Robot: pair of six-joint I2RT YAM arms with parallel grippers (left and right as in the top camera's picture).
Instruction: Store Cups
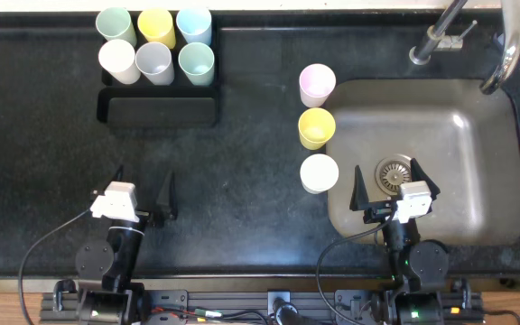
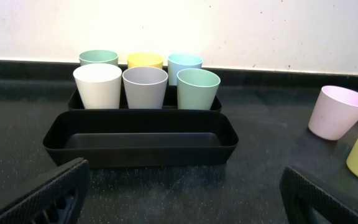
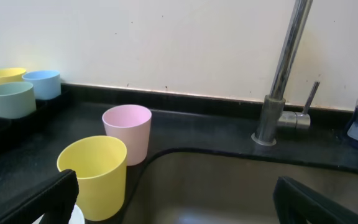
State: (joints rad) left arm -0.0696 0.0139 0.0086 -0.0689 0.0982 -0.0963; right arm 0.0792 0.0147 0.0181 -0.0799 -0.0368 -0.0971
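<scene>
Three cups stand in a line on the counter (image 1: pixel 242 190), along the left edge of the sink (image 1: pixel 463 171): a pink cup (image 1: pixel 317 83), a yellow cup (image 1: pixel 316 127) and a white cup (image 1: pixel 319 172). All are upright and a little apart from each other. The tray (image 1: pixel 156 111) is well apart from them. Its rear part holds six cups and its front part holds nothing.

The right gripper (image 1: pixel 392 179) hangs over the sink near the white cup, with its jaws spread wide and nothing between them. The left gripper (image 1: pixel 143 184) is near the tray's front, also spread and empty.

I think the first pick is the step in hand, and the white cup is the closest. The cups are tapered, so a grip on the rim, with one finger inside, seems safer than one around the body. The gripper should come from the sink side so that it does not push the yellow cup. The cup should be placed at one end of the front part, to leave room for the others.
</scene>
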